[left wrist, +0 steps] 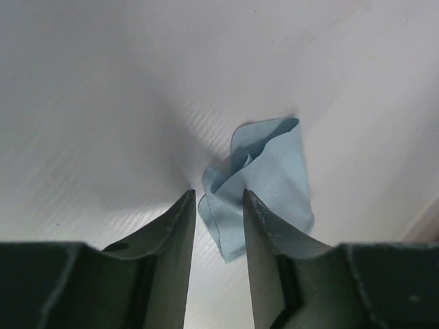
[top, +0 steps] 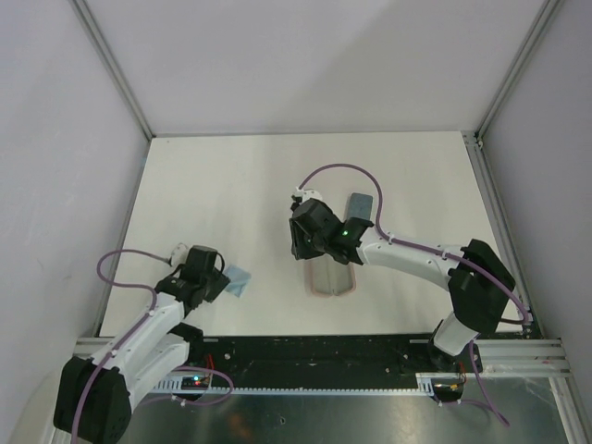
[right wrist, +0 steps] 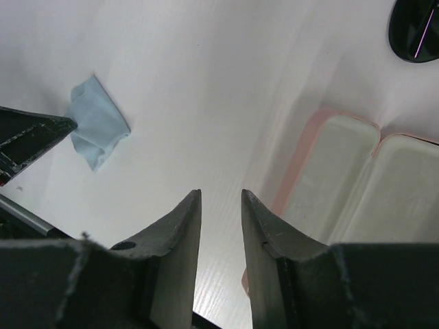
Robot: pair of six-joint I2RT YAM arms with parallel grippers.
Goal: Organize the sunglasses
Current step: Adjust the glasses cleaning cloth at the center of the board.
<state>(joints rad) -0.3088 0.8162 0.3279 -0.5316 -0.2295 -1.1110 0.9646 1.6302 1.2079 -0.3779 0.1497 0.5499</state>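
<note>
Top view: left gripper (top: 218, 279) sits low at the near-left of the white table (top: 222, 176), tips at a crumpled light-blue cloth (top: 240, 281). Right gripper (top: 303, 245) hangs over the far end of an open oblong pink case (top: 331, 279). A blue-grey oblong case (top: 359, 205) lies just beyond.

Left wrist: fingers (left wrist: 171, 233) a narrow gap apart. The cloth is bunched at the tips, one edge showing through the gap (can't tell if it's pinched).

Right wrist: fingers (right wrist: 175, 240) narrowly parted, nothing between them, above table just left of the pink case, whose two halves lie lining-up. Of something else only a dark glossy part shows, cut off by the top-right corner, beyond the pink case; can't tell what it belongs to.
</note>
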